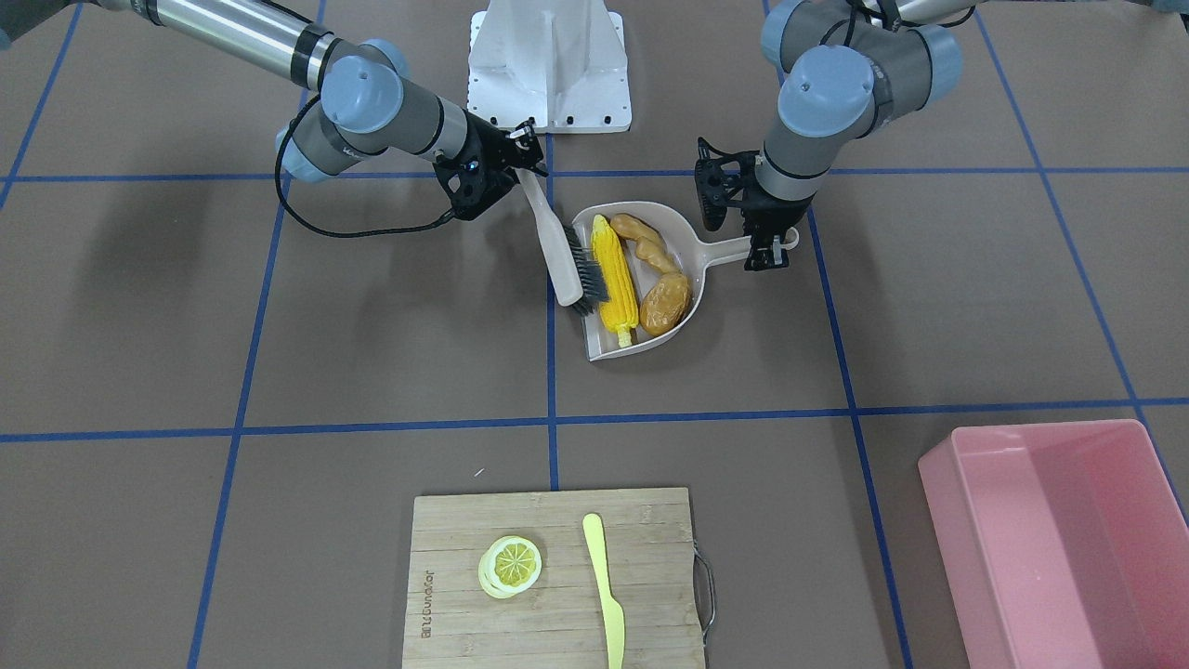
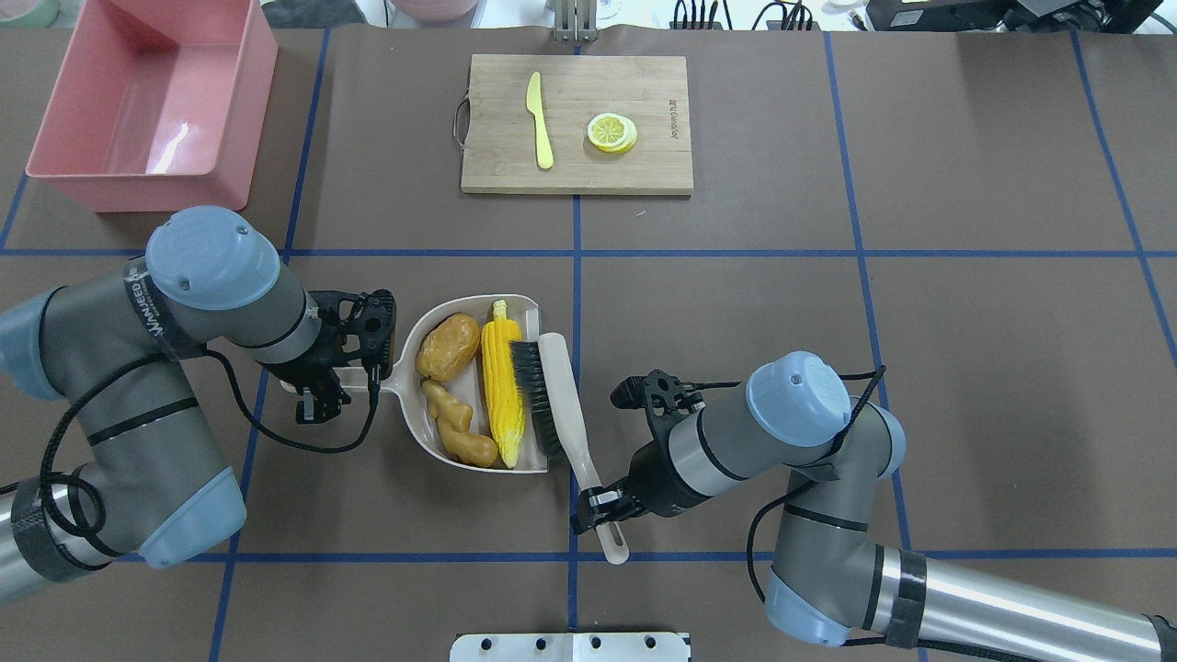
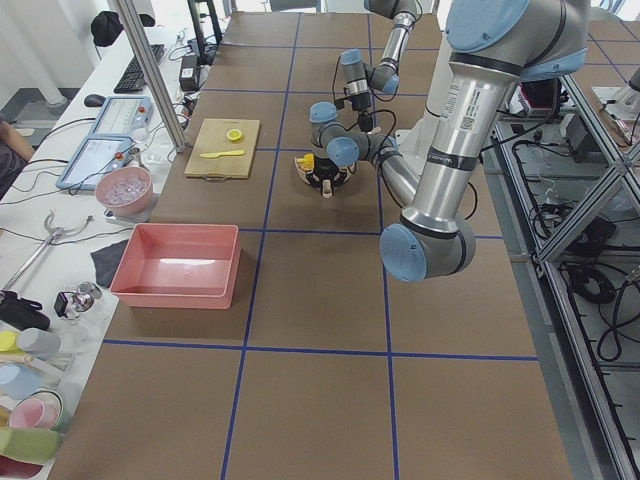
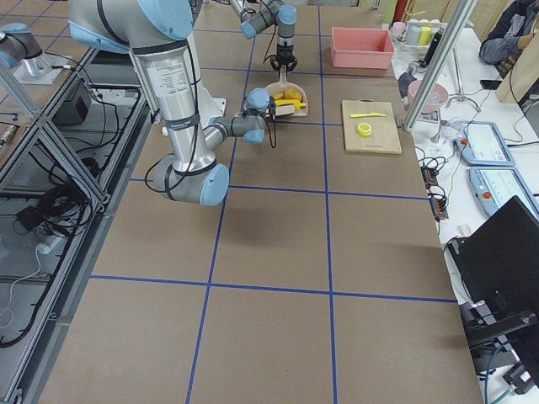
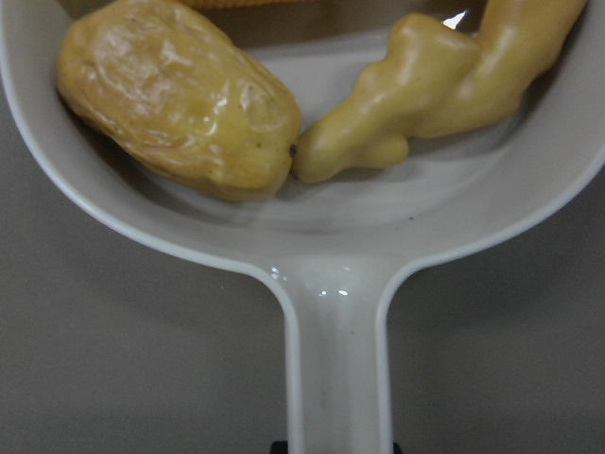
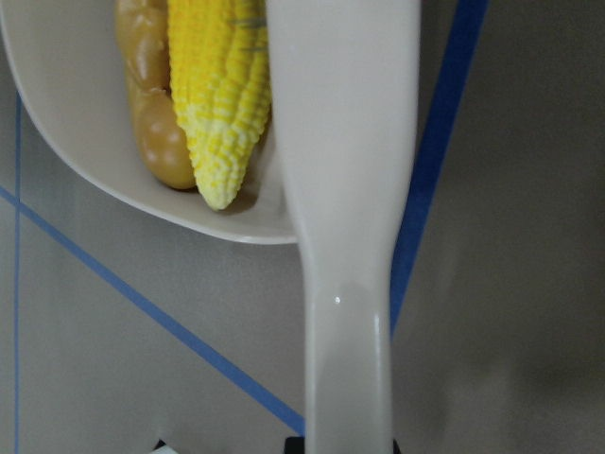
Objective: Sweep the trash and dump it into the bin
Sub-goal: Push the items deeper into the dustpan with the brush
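Beige dustpan (image 2: pixel 397 372): left pincer (image 2: pixel 324 391) is clamping its handle, steadying it.
Brush (image 2: pixel 561 386): right pincer (image 2: pixel 598 504) is gripping it, penning corn cob (image 2: pixel 504 386) inside.

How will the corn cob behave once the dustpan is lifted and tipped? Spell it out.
The corn cob is a rounded cylinder lying along the open mouth of the dustpan, so it probably rolls out first when tipped. Its glossy, moulded look suggests stiff, light plastic, likely slippery. The brush beside it may be what keeps it in.
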